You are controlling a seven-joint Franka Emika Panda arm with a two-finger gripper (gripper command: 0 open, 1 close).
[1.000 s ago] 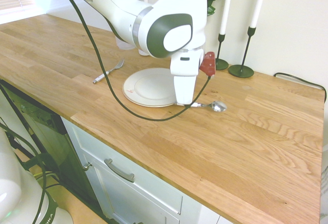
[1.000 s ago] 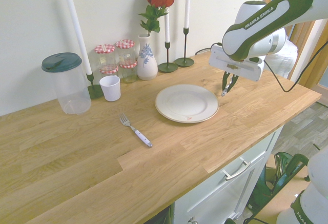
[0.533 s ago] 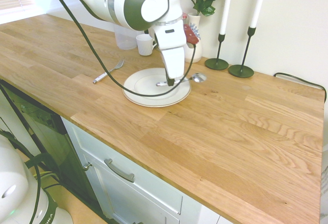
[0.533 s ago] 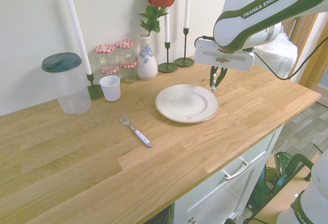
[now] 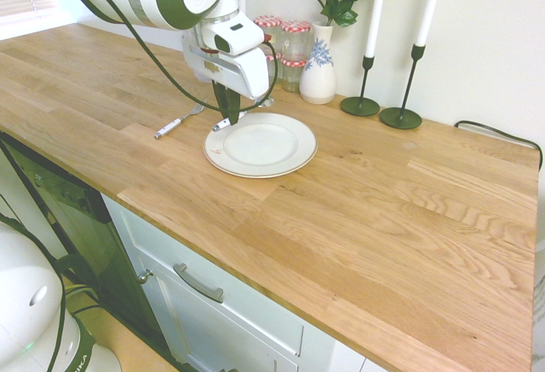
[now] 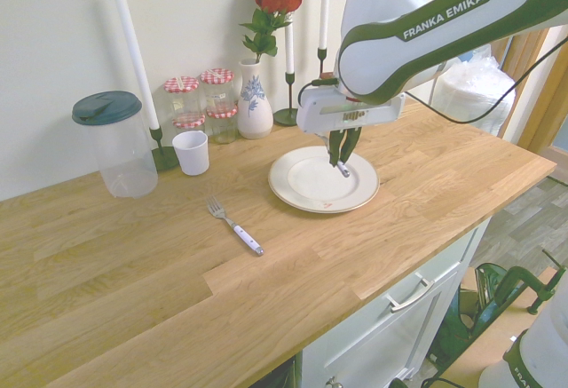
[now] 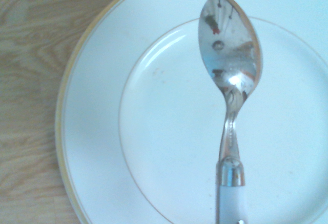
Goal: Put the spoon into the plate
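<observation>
The second exterior view shows the gripper (image 6: 342, 159) clamped tight on the spoon (image 6: 341, 168) by its white handle, held above the plate (image 6: 306, 194) set back from the counter's front edge, bowl over the plate's well, apparently for lowering. The fork (image 6: 234, 225) lies apart.

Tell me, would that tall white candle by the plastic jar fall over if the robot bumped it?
Probably yes. The candle is tall and thin, standing upright in a small dark holder, so it looks top-heavy and apt to tip. It also looks likely to snap, being so slender. Once down, its round shape would probably let it roll.
</observation>
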